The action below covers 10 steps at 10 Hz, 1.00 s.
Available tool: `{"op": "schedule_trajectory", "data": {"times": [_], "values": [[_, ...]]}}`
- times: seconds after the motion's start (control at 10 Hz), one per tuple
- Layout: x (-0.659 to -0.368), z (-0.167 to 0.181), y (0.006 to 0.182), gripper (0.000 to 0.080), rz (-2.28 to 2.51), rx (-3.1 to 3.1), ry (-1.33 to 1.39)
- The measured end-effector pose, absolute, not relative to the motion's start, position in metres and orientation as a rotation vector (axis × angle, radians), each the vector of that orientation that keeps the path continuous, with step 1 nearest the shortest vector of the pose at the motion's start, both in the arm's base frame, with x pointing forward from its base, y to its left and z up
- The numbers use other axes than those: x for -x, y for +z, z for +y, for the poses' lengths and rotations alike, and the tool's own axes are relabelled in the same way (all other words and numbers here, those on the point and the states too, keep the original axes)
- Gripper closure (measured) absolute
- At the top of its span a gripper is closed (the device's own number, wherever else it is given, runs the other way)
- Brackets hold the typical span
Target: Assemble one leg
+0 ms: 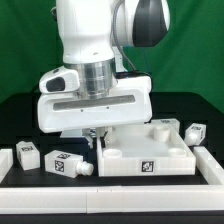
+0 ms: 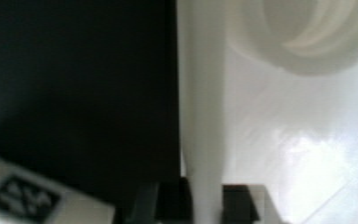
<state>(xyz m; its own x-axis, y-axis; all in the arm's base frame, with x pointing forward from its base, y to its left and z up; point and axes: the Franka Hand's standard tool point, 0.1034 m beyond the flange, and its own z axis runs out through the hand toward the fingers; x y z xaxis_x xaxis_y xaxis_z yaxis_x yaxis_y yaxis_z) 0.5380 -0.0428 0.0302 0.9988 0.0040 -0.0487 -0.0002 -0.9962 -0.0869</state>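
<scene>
The leg [image 1: 68,163] lies near tool [image 1: 95,135] (exterior view's left); apart.

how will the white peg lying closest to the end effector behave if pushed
The peg looks like stiff moulded plastic, so it probably won't flex. Its blocky tagged end should keep it from rolling. Small, so likely light and apt to skid.

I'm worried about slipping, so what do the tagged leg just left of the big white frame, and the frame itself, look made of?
The leg: probably hard white plastic, matte, with flat black-and-white tags that look printed or stuck on. The frame: likely the same rigid white plastic; the wrist view shows a smooth, faintly glossy face with soft highlights.
</scene>
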Motion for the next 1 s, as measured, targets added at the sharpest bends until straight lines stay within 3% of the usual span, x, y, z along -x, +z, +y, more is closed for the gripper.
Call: {"op": "schedule_trajectory", "data": {"times": [0.3, 0.6, 1.0], "values": [[-0.580, -0.030, 0.031, 0.0747, 0.040, 3.036, 0.092], [-0.580, -0.021, 0.029, 0.0747, 0.124, 3.040, 0.088], [-0.575, -0.022, 0.013, 0.0745, 0.125, 3.091, -0.087]]}}
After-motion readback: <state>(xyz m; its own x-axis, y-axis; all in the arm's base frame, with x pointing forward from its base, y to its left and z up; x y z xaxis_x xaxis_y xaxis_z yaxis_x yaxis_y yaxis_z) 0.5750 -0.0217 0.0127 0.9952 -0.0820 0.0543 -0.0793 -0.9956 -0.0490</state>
